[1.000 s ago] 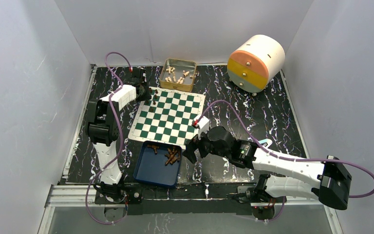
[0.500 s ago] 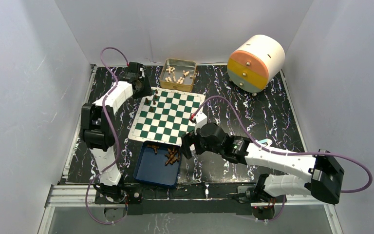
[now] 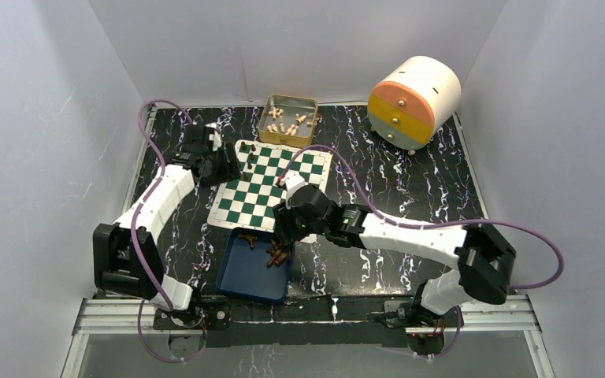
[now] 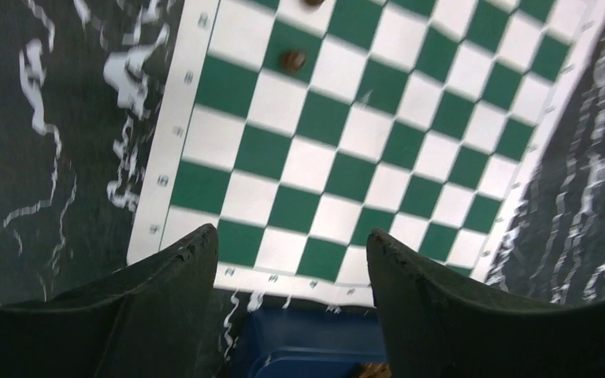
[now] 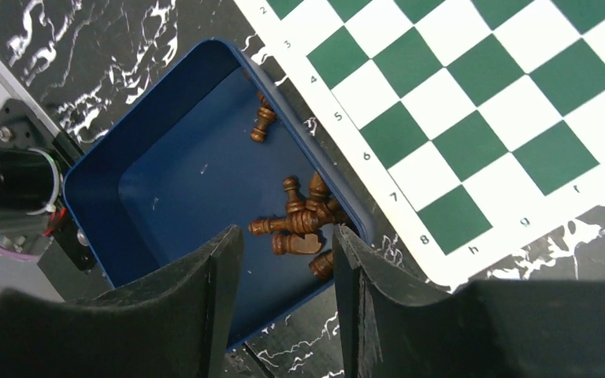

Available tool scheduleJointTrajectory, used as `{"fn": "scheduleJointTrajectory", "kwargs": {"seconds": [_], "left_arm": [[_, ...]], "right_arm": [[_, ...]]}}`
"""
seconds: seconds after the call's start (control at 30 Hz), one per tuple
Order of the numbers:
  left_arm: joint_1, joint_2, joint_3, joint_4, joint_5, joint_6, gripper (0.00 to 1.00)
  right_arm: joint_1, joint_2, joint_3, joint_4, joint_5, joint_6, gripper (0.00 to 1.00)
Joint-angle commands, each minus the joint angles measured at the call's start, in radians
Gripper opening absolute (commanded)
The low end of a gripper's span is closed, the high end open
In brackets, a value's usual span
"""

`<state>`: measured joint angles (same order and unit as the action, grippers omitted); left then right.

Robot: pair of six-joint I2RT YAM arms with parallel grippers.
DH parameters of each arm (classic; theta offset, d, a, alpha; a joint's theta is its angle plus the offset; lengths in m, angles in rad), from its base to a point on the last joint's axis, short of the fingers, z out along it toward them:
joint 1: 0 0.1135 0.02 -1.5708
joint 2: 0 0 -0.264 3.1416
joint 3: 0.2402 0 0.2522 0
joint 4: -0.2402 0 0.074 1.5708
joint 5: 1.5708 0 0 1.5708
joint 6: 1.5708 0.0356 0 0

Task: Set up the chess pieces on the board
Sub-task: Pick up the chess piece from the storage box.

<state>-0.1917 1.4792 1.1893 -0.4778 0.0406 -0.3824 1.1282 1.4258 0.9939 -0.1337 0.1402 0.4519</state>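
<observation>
Most of the dark chess pieces (image 5: 299, 223) lie heaped in one corner of a blue tray (image 3: 236, 285) that sits right against the near edge of the board (image 3: 272, 185), with one piece lying apart from the heap, and a few more stand upright near the board's far left corner. The board lies flat on a black table (image 3: 410, 189) veined with white, closed in by plain white walls (image 3: 39, 118). Only the overhead view takes in the gold tin (image 3: 268, 132) of pale pieces (image 3: 287, 122) just beyond the board and the round drawer drum (image 3: 417, 90) in the far right corner. The right wrist view alone shows the heap piece by piece, and the left wrist view shows two pieces standing on squares. The left arm stretches forward along the left side, its left gripper (image 4: 290, 232) hanging by the board's left edge, jaws spread and empty. The right arm reaches across to the left, its right gripper (image 5: 285, 231) poised over the heap, fingers apart, nothing between them
</observation>
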Motion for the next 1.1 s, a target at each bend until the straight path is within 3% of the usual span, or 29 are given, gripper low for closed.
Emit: {"fn": "scheduleJointTrajectory", "kwargs": {"seconds": [0.0, 0.2, 0.43, 0.6, 1.07], "left_arm": [[0.004, -0.075, -0.097, -0.037, -0.069, 0.007, 0.67], [0.009, -0.108, -0.166, -0.020, -0.107, 0.027, 0.68], [0.020, -0.103, -0.196, -0.001, -0.074, 0.022, 0.68], [0.023, -0.104, -0.198, -0.002, -0.066, 0.018, 0.69], [0.031, -0.094, -0.194, -0.002, 0.000, 0.014, 0.69]], "right_arm": [[0.042, 0.084, 0.108, -0.013, -0.034, -0.069, 0.54], [0.074, 0.198, 0.163, -0.077, -0.078, -0.358, 0.55], [0.076, 0.231, 0.155, -0.058, -0.348, -0.759, 0.55], [0.086, 0.260, 0.152, -0.053, -0.447, -0.969, 0.55], [0.145, 0.400, 0.209, -0.093, -0.325, -1.224, 0.57]]}}
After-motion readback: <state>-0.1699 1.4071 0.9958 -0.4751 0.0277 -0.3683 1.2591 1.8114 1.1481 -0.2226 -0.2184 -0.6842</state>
